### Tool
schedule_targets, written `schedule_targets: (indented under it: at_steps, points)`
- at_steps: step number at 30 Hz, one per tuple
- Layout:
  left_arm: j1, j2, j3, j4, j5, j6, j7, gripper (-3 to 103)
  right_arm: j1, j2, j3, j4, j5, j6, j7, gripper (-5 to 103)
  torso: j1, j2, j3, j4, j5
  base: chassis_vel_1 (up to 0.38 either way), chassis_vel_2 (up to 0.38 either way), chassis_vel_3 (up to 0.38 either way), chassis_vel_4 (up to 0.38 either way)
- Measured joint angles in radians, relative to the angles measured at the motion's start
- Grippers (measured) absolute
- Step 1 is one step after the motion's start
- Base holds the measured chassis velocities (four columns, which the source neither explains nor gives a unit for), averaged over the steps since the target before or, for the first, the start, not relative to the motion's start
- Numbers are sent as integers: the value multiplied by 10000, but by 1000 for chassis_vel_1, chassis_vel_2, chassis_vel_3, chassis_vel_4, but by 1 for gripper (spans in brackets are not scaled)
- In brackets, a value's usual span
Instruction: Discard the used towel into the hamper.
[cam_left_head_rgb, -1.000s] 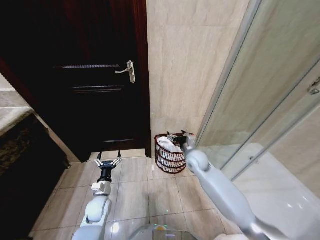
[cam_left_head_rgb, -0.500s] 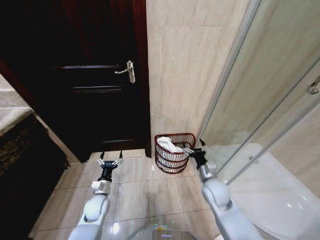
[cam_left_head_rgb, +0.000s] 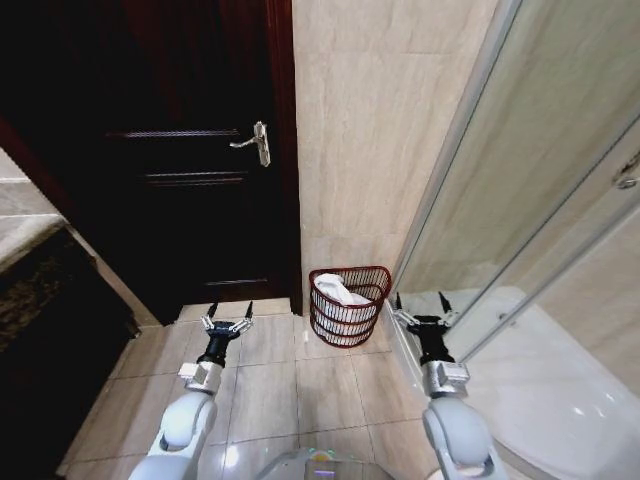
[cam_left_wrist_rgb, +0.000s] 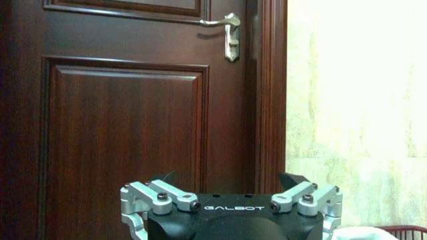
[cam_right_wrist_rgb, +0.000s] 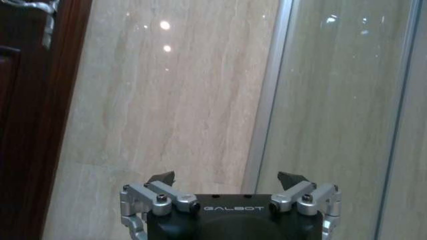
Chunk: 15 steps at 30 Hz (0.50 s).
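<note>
Towel (cam_left_head_rgb: 340, 292), a crumpled white cloth, lies inside our small round dark reddish-brown openwork hamper (cam_left_head_rgb: 346, 320), which stands on the pale floor tiles (cam_left_head_rgb: 270, 375) just below the centre of the head view, against the beige marble wall (cam_left_head_rgb: 370, 130) between the dark wooden door (cam_left_head_rgb: 190, 150) and the glass shower screen (cam_left_head_rgb: 520, 190). Judging from how things lie, we take the drop itself to be done and the step in hand to be the clearing away; what remains calls for little beyond keeping both arms clear of the basket rim and confirming the cloth sits fully within. Our right gripper (cam_left_head_rgb: 421, 308) hangs to the lower right of the hamper, beside it without touching, forearm rising from the bottom edge of the frame and the black fingers pointing up the picture, spread wide with nothing between them. Our left gripper (cam_left_head_rgb: 230, 314) holds a mirrored pose at lower left of centre, before the door, fingers likewise parted and empty. In the left wrist view a corner of the white cloth and the red rim show at the lower right, under the silver lever handle (cam_left_wrist_rgb: 228, 30) at the top.
</note>
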Motion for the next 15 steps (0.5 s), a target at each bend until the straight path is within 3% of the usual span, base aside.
schedule_targets:
  at_steps: [15]
  points:
    - [461,-146,-166,-189,93,-353,-22,100,-283,7,-143,364,205,-141,81,100,1,-1,1,-2,-1,41,-33,-41,40]
